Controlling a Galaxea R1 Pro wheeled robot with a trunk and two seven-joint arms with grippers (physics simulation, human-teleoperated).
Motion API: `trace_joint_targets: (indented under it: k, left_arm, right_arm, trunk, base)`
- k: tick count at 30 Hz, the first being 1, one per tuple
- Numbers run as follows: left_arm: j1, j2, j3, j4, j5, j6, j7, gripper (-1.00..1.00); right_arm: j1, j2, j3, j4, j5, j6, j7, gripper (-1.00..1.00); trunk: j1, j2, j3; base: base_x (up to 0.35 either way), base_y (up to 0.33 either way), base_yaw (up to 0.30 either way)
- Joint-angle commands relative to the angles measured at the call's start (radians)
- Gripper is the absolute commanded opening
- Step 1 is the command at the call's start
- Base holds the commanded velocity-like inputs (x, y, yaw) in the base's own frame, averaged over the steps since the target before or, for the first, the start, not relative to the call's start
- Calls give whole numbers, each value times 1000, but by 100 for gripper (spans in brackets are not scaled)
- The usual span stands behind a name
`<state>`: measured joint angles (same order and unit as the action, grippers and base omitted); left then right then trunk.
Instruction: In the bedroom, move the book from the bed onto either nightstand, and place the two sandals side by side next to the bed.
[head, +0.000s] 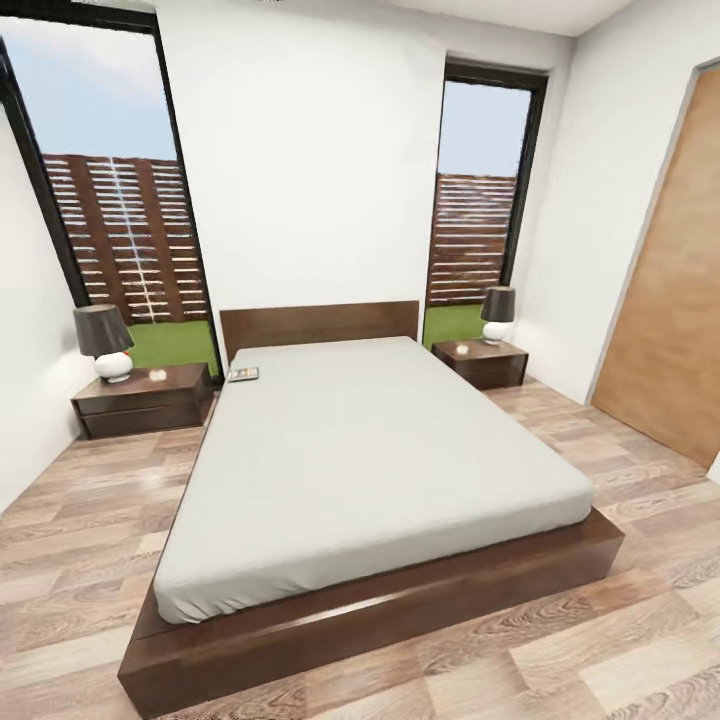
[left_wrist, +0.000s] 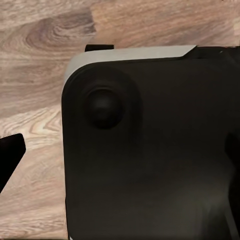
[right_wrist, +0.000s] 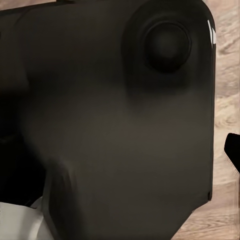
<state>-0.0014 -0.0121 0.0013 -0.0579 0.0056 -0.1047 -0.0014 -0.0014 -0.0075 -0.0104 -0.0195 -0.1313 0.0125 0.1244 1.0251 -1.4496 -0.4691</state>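
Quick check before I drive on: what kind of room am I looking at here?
A bedroom, by the look of it: a large low bed with an off-white mattress, a dark brown wooden nightstand on either side, and a black-shaded, white-based lamp on each.

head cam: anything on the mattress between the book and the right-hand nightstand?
Nothing: in the head view, bare mattress runs from the book to the nightstand.

White plaster walls (head: 310, 150) close in a bright room over a light brown wood-plank floor (head: 80, 560). Two tall black-framed windows (head: 110, 190) flank the middle wall, showing a slatted brown fence, green grass and blue sky. A plain brown wooden door (head: 670, 300) stands at the right. Two black-shaded, white-based lamps (head: 105, 342) sit either side.
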Motion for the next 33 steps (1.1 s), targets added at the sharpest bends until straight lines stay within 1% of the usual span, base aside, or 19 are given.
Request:
trace_joint_targets:
  k: [1, 5, 7, 9, 10, 12, 20, 25, 30, 31, 33]
  left_arm:
    - [0, 0, 0, -1, 1, -2, 0, 100]
    - [0, 0, 0, -4, 1, -3, 0, 100]
    - [0, 0, 0, -19, 1, -5, 0, 100]
    - [0, 0, 0, -85, 1, -13, 0, 100]
    - [0, 0, 0, -99, 1, -14, 0, 100]
    - [0, 0, 0, -140, 1, -16, 0, 100]
    - [0, 9, 0, -331, -6, -34, 1, 100]
    - [-1, 9, 0, -374, -7, -36, 0, 100]
    - [-4, 3, -1, -437, -7, -40, 0, 100]
    - [-4, 3, -1, -439, -7, -43, 0, 100]
    - [-5, 7, 1, -444, -4, -71, 0, 100]
  right_arm:
    - [0, 0, 0, -1, -10, 1, 4, 100]
    - [0, 3, 0, 0, -7, 1, 4, 100]
    - [0, 4, 1, -1, -5, 1, 5, 100]
    - [0, 4, 1, -4, -4, 1, 5, 100]
    - [0, 4, 1, -7, -4, 1, 5, 100]
    - [0, 3, 1, -33, -4, 1, 6, 100]
    - [0, -1, 1, -248, -8, 0, 10, 100]
    - [0, -3, 1, -316, -8, -28, 10, 100]
    - [0, -5, 0, -403, -9, -60, 9, 100]
    - [0, -5, -1, -405, -9, -61, 9, 100]
    - [0, -5, -7, -409, -11, -63, 7, 100]
  trunk:
    - [0, 0, -1]
    - [0, 0, -1]
    - [0, 0, -1]
    - [0, 0, -1]
    - [0, 0, -1]
    - [0, 0, -1]
    - [0, 0, -1]
    - [0, 0, -1]
    - [0, 0, -1]
    - [0, 0, -1]
    - [0, 0, -1]
  base:
    - [0, 0, 293]
    - [0, 0, 293]
    - [0, 0, 293]
    - [0, 0, 293]
    - [0, 0, 293]
    - [0, 0, 293]
    - [0, 0, 293]
    - [0, 0, 293]
    - [0, 0, 293]
    - [0, 0, 293]
    - [0, 0, 293]
